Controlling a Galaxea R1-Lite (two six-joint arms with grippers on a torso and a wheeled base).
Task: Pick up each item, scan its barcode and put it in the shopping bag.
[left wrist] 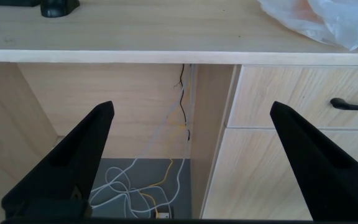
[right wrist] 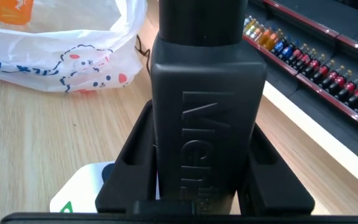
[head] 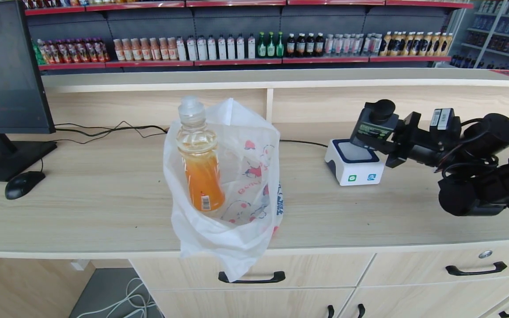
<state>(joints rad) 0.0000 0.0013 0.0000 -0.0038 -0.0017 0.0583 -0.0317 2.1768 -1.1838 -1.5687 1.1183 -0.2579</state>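
Note:
My right gripper [head: 385, 132] is shut on a dark grey bottle [head: 374, 123] with a black cap, holding it tilted just above the white barcode scanner [head: 354, 169] on the counter. In the right wrist view the dark bottle [right wrist: 205, 124] sits clamped between the fingers [right wrist: 132, 158], with the scanner [right wrist: 82, 193] below it. A white plastic shopping bag [head: 232, 185] stands open mid-counter with an orange drink bottle [head: 199, 159] upright inside. My left gripper [left wrist: 191, 162] hangs open at about the height of the counter edge, in front of the cabinet; the bag's hem [left wrist: 328, 22] hangs over the edge.
A monitor [head: 5, 84] and a black mouse [head: 23, 184] sit at the counter's left, with cables [head: 104, 129] trailing behind. Drawers with black handles [head: 252, 278] lie beneath the counter. Shelves of bottles [head: 237, 46] line the back wall. Loose cables [left wrist: 142, 193] lie on the floor under the counter.

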